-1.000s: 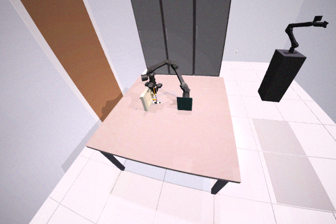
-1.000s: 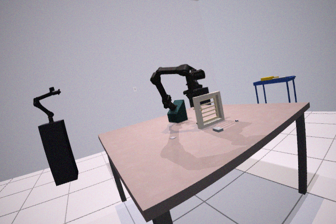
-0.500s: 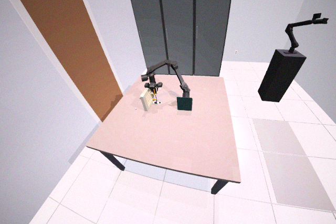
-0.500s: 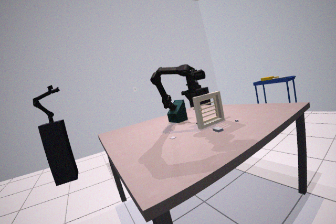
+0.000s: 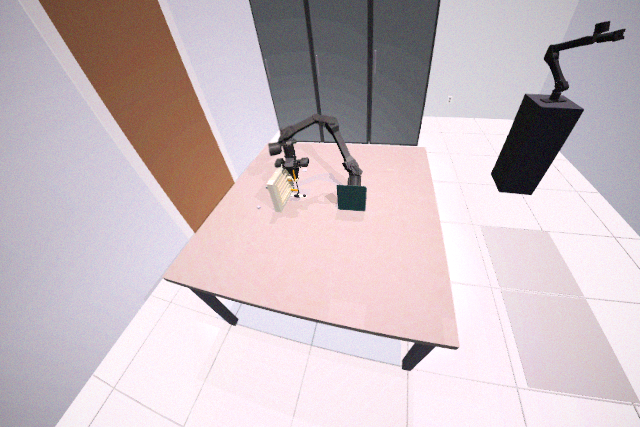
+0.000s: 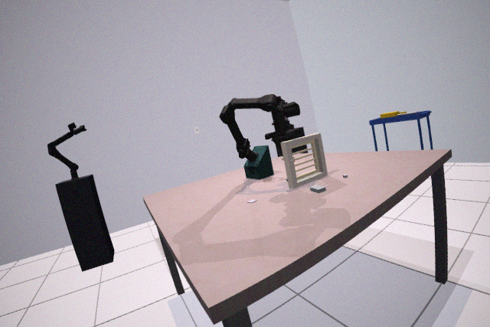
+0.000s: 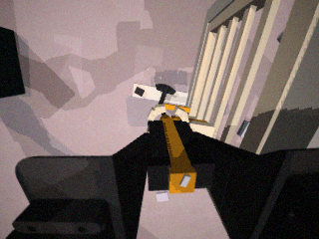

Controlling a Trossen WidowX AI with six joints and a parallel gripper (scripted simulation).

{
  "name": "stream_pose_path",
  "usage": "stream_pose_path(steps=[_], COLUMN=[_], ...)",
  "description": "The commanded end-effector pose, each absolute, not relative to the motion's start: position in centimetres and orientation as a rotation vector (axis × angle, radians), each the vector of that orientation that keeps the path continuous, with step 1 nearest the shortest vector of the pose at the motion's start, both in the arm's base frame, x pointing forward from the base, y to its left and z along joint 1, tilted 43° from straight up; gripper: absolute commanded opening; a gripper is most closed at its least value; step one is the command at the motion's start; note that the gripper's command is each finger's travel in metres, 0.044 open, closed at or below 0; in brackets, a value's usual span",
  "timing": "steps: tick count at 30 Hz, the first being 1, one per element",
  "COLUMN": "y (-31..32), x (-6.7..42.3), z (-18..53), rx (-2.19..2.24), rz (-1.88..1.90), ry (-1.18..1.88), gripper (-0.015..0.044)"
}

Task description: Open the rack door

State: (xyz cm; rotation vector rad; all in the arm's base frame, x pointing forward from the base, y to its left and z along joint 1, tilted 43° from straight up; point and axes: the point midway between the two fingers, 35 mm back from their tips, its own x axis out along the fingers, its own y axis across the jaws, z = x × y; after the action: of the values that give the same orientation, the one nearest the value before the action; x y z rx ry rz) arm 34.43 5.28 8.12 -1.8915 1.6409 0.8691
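Observation:
The cream frame (image 5: 273, 195) (image 6: 289, 174) stands upright on the table. Its door (image 6: 304, 162) (image 7: 201, 75) of thin slats shows inside the opening; its exact angle is hard to tell. The upright handle (image 5: 294, 175) (image 7: 178, 154), an orange bar with black sides, stands at the frame's side, joined to the door low down by orange pieces. My gripper (image 5: 294, 172) (image 7: 170, 137) points down from above and is shut on the handle, one fingertip at each black side. The frame hides the fingertips in the exterior view. How far the handle is turned is unclear.
A dark green box (image 5: 351, 198) (image 6: 259, 168) stands beside the arm's base. A white plate (image 7: 145, 92) with black parts lies beyond the handle. A grey block (image 6: 318, 188), a white chip (image 6: 252, 201) and a small cube (image 6: 344, 175) lie on the table (image 5: 330, 257).

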Motion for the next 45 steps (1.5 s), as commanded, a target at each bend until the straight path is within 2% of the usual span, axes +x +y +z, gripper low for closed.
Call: stream_pose_path(steps=[1,20,45], y=[5.2,5.2,5.8], x=[34.5,34.5,32.6], z=[8.2,8.2,7.4], rx=[-1.894,-1.894,-1.609], rz=[0.87,0.87,0.486], ry=[1.645,1.645,1.671], gripper=[0.0148,0.0022,0.0022])
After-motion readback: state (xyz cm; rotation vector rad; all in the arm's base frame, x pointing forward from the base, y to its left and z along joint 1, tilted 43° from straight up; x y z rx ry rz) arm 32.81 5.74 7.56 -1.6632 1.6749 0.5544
